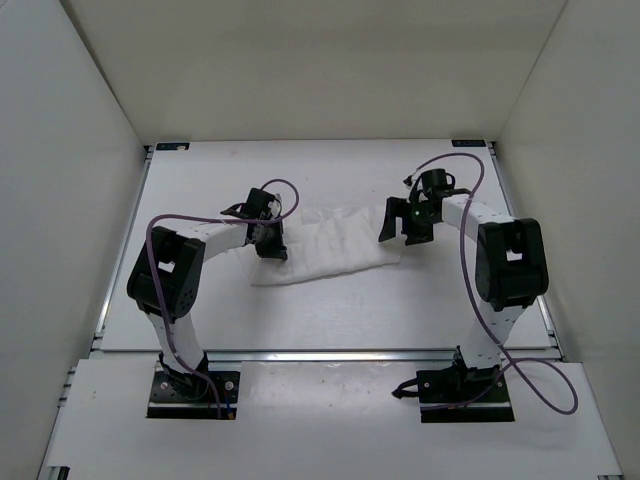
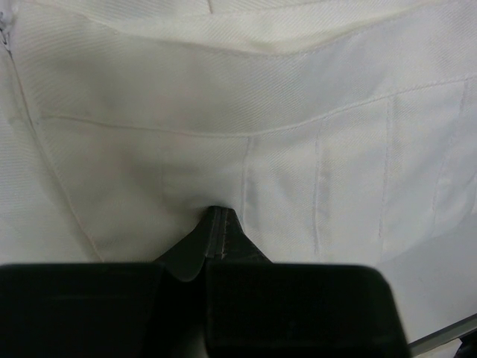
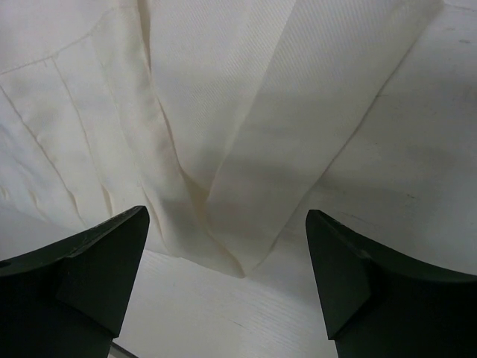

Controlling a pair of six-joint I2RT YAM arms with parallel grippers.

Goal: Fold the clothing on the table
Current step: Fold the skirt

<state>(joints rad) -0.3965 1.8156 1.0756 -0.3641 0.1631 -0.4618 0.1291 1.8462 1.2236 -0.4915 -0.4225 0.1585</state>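
Observation:
The white clothing (image 1: 335,245) lies bunched in a wrinkled strip across the middle of the table (image 1: 400,310). My left gripper (image 1: 268,240) sits at the strip's left end. In the left wrist view its gripper (image 2: 218,212) is shut, and the clothing (image 2: 246,112) puckers right at the tips. My right gripper (image 1: 400,222) hovers at the strip's right end, open. In the right wrist view the gripper (image 3: 227,215) holds nothing; a folded corner of the clothing (image 3: 223,112) rests on the table (image 3: 223,321) between its fingers (image 3: 112,261).
White walls (image 1: 90,150) enclose the table on three sides. A metal rail (image 1: 330,355) runs along the near edge, just ahead of both arm bases. Purple cables (image 1: 470,200) loop over each arm.

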